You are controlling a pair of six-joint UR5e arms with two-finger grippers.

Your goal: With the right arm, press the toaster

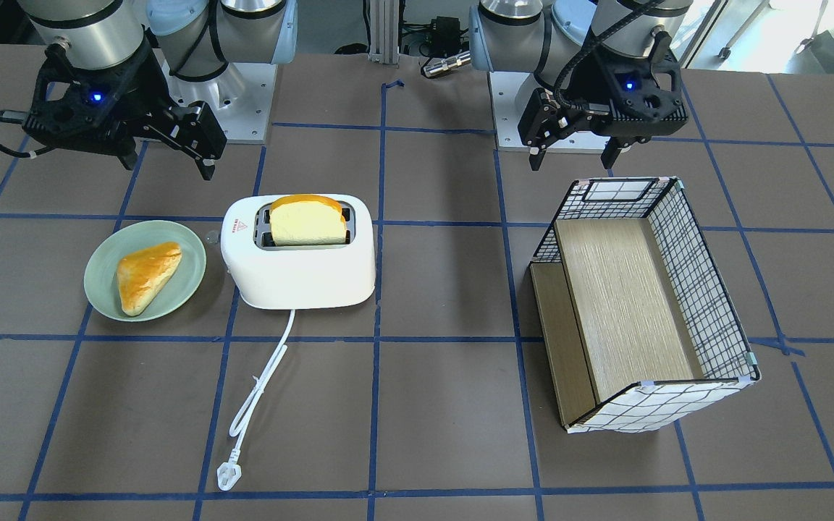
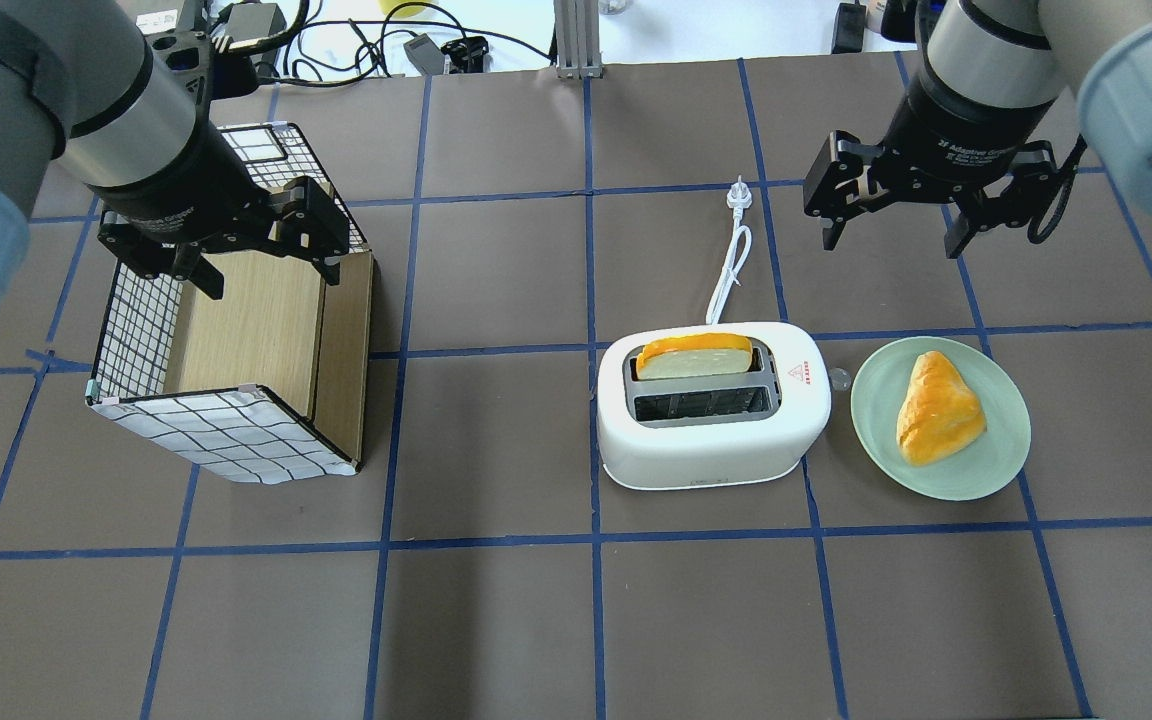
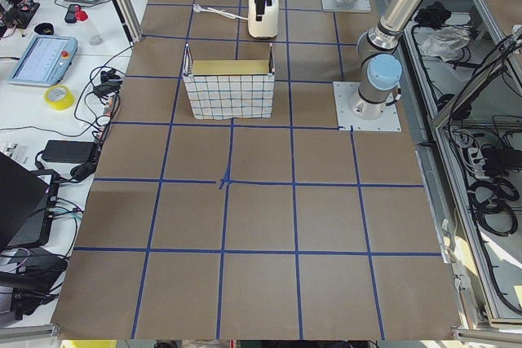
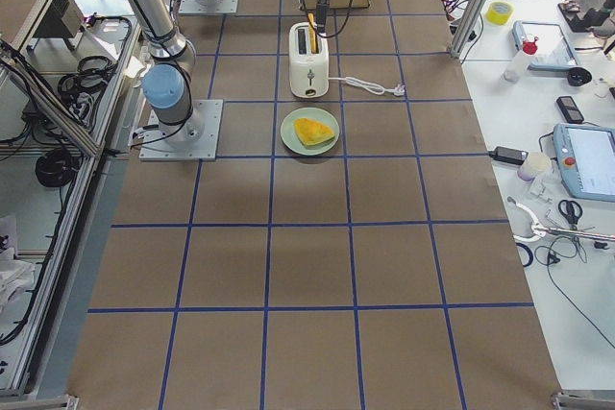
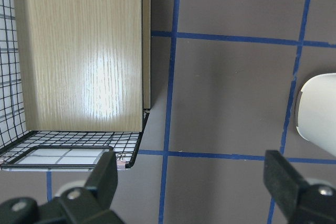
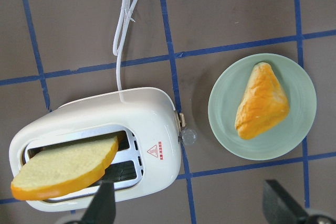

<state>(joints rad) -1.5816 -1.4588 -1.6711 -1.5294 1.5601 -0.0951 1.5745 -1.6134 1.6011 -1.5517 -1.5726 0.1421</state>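
**Toaster untouched, right gripper empty**

The toaster stands mid-table just beside a green plate, with one bread slice in a slot. The right wrist view shows its side knob most plainly. The right gripper hangs apart from the toaster, fingers spread wide, holding nothing.

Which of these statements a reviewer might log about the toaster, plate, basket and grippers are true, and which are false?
1. A slice stands in one slot of the toaster; the other slot is empty. True.
2. The right gripper is pressing the toaster. False: it hovers open, apart from the toaster.
3. The plate beside the toaster holds a pastry. True.
4. The plug sits in a socket. False: it lies loose on the table.
5. The left gripper is shut on the basket. False: it is open and holds nothing.
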